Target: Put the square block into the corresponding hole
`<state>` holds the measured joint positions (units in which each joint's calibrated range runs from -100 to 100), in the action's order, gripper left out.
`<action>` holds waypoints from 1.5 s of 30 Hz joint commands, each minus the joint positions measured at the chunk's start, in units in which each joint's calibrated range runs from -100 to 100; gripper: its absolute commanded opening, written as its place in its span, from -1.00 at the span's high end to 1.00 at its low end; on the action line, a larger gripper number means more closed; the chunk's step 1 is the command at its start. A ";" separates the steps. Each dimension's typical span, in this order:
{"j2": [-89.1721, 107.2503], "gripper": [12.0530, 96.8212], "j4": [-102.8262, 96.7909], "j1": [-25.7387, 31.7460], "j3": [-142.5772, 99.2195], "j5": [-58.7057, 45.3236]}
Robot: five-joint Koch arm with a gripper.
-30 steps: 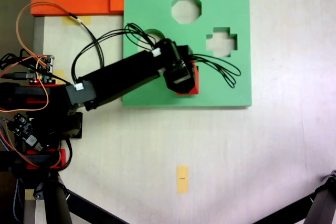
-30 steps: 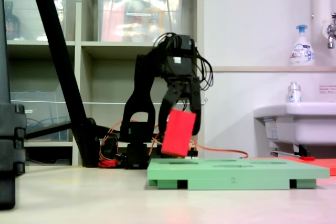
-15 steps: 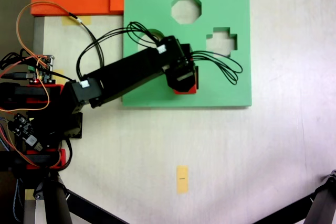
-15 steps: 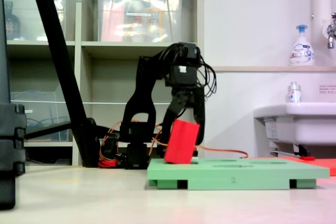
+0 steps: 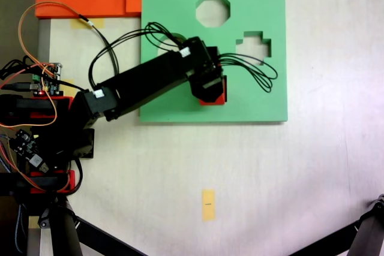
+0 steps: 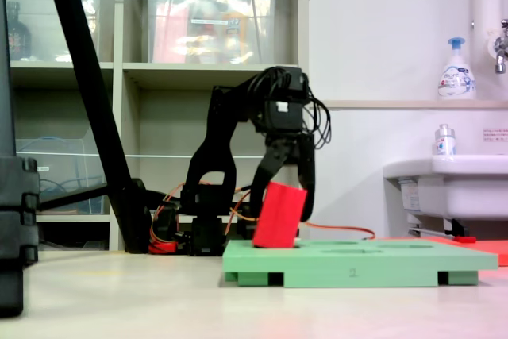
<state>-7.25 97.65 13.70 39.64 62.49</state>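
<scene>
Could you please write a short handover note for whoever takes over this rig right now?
End effector: shut on the red block, holding it tilted.
Block: its lower end has dipped below the top face of the green foam board, at the square hole, which the arm covers in the fixed view from above.
Done: block picked up, brought to the hole, insertion begun.
Left: straighten the block, push it fully in, release and withdraw.

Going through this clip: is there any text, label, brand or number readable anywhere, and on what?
"2": on the front edge of the green foam board.
Pump bottle label on the ledge: print too blurred to read.
Small bottle by the sink: label too small to read.
Red sign at the right edge: unreadable.
Yellow paper slip: a dark mark, not legible.
</scene>
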 commanded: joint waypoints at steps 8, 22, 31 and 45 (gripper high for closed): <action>-2.25 0.72 2.35 0.88 3.43 0.68; -11.05 0.38 2.35 0.29 3.93 0.49; -6.86 -0.21 2.35 -0.39 3.73 -0.39; 49.99 0.08 2.35 -0.98 2.34 -8.45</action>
<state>31.05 98.34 13.02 41.50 57.02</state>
